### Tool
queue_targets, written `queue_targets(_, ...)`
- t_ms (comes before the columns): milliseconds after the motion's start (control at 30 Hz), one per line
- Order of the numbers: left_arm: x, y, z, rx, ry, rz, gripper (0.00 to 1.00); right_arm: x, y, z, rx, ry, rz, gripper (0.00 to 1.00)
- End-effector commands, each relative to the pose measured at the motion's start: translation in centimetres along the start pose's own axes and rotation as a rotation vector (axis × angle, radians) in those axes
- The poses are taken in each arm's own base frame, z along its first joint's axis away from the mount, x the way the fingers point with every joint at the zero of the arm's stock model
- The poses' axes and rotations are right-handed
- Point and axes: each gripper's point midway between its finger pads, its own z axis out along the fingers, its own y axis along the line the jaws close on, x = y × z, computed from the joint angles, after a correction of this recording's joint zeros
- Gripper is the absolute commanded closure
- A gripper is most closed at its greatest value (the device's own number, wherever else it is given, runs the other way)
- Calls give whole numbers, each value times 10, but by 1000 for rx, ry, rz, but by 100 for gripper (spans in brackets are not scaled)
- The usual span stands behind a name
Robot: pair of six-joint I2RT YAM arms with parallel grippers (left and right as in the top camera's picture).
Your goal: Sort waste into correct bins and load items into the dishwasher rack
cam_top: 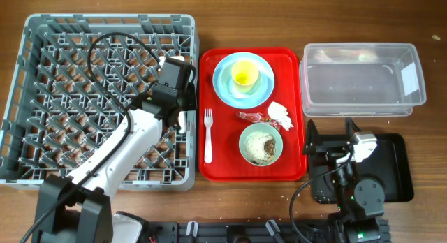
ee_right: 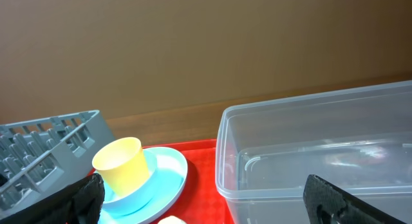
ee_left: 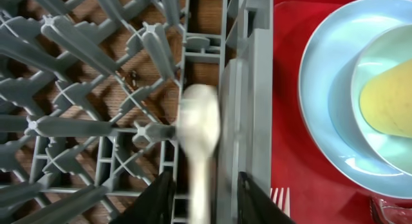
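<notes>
Hanging over the right-hand rim of the dishwasher rack point(cam_top: 105, 21), the left gripper point(ee_left: 206, 180) is seen with its jaws part-way apart. The white spoon point(ee_left: 199, 124) lies between them, bowl end pointing away from the wrist, handle running back through the gap. A strip of space is visible on each side of the handle, so no pinch is recorded. The spoon is blurred while the pegs around it are sharp. It sits just inside the rack's right wall.

Left wrist view only: the gap around the handle, and the tips of the fork point(ee_left: 280, 197) on the red tray point(ee_left: 286, 89) beyond the wall, beside the pale blue plate point(ee_left: 322, 89) and the yellow cup point(ee_left: 386, 102).

Overhead view only: bowl point(cam_top: 246, 153) with food scraps point(cam_top: 262, 146), red wrapper point(cam_top: 251, 116) and tissue wad point(cam_top: 281, 114) lie on the tray, well apart from the left gripper. The black tray point(cam_top: 398, 173) is partly covered by the right arm.

Right wrist view: the right gripper point(ee_right: 206, 195) is spread wide, nothing held, and faces the clear tub point(ee_right: 222, 147).
</notes>
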Motion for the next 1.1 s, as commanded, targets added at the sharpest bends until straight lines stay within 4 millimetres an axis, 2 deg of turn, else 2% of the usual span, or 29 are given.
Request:
queue_targets(0, -16, -9, -27, 65, -73, -1, 67, -1, 1, 0, -7, -6, -11, 0)
queue_targets(100, -32, -15, -75, 128, -174, -65, 68, -1, 1, 0, -7, -7, -11, 0)
queue_targets(167, -25, -29, -106, 215, -184, -91, 73, -1, 1, 0, -7, -6, -10, 0)
queue_targets(200, -15, -37, -112, 248, -154, -92, 74, -1, 1, 0, -7, -7, -11, 0)
queue_targets(233, 2, -46, -112, 261, -93, -100, 76, -1, 1, 0, -7, -7, -11, 0)
queue_targets(300, 41, -67, -102, 251, 46, -80, 92, -1, 1, 0, -7, -6, -11, 0)
queue_targets(333, 56, -78, -98, 243, 89, -65, 96, -1, 1, 0, -7, -7, -11, 0)
queue_targets(367, 70, -85, -89, 178, 105, -105, 96, -1, 1, 0, -7, -7, -11, 0)
queue_targets(467, 96, -90, -54, -25, 74, -173, 96, -1, 1, 0, -7, -6, -11, 0)
queue_targets(600, 129, -78, 3, -233, 80, -104, 82, -1, 1, 0, -7, -6, -11, 0)
queue_targets(633, 134, -76, 10, -250, 91, -95, 81, -1, 1, 0, -7, -7, -10, 0)
queue_targets(700, 139, -75, 16, -264, 102, -77, 81, -1, 1, 0, -7, -7, -11, 0)
queue_targets(833, 135, -78, 17, -250, 88, -80, 79, -1, 1, 0, -7, -7, -10, 0)
queue_targets(900, 137, -89, 19, -196, 111, -29, 85, -1, 1, 0, -7, -7, -11, 0)
queue_targets(1000, 129, -94, 6, -163, 92, -36, 85, -1, 1, 0, -7, -7, -10, 0)
queue_targets(1067, 110, -89, -11, -170, 20, -49, 86, -1, 1, 0, -7, -6, -11, 0)
